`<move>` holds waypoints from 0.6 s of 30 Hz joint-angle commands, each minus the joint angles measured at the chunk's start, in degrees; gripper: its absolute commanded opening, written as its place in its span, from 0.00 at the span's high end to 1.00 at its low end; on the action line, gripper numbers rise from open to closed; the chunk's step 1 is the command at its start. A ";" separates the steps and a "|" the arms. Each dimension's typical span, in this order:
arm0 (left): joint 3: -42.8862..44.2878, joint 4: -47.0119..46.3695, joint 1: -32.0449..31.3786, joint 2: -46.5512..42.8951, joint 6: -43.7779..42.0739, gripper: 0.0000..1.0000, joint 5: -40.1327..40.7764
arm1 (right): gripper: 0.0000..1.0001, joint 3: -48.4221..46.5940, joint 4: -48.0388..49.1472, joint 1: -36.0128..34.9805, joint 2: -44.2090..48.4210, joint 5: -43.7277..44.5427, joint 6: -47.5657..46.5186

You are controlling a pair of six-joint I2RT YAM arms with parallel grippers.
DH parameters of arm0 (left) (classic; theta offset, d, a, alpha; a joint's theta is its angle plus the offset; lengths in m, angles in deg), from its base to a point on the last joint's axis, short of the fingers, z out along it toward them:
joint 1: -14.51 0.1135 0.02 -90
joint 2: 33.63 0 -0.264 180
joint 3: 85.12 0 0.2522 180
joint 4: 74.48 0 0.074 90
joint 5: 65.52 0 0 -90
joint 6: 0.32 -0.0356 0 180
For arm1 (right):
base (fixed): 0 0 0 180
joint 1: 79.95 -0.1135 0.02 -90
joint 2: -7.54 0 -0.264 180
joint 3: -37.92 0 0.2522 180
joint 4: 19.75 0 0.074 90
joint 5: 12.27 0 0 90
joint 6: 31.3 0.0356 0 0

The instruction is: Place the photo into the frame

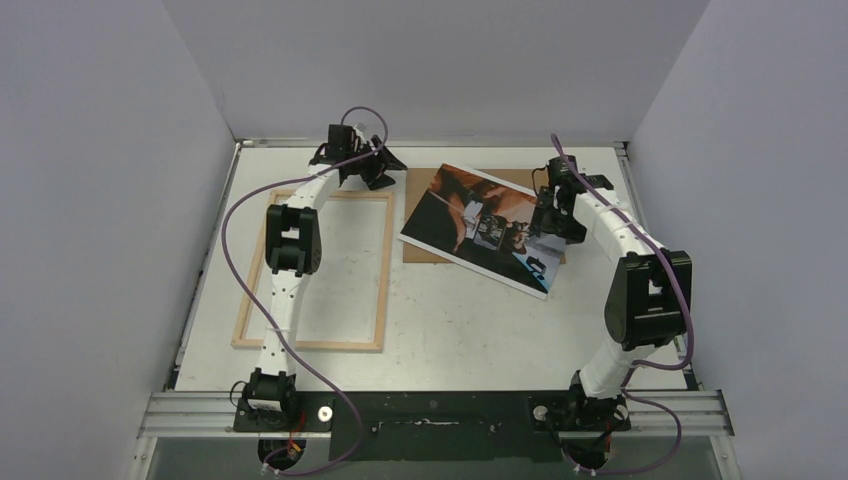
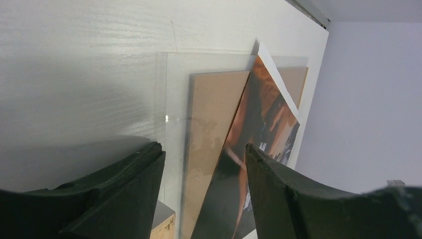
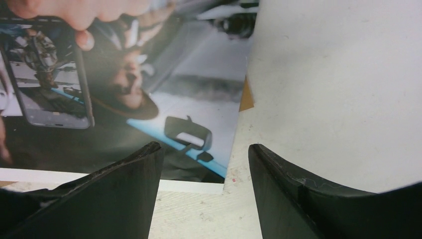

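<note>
Right end effector (image 3: 204, 149) spread; white table (image 1: 450, 320), walls (image 1: 430, 60) perhaps lilac.

Right tool (image 3: 203, 149) jaws apart above photo (image 3: 124, 89) corner, table (image 3: 338, 74) beside.

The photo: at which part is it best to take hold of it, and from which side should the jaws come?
The photo lies flat, tilted on the backing board; its near right corner sticks out past the board. Probably grip that corner, coming from the right with the right gripper, so one jaw might slip beneath it.
</note>
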 commanded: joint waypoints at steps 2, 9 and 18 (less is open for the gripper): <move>0.86 1.19 -0.84 2.79 -1.70 0.40 -0.44 | 0.36 -2.82 0.67 -1.72 -0.47 0.41 -0.21; -2.11 -4.96 -0.89 1.81 6.39 0.40 -5.90 | 0.37 -3.02 0.79 -2.51 -0.83 0.27 -0.25; -5.69 -11.91 -0.94 -0.70 13.22 0.43 -8.13 | 0.37 -3.35 1.22 -3.38 -1.54 -0.13 0.13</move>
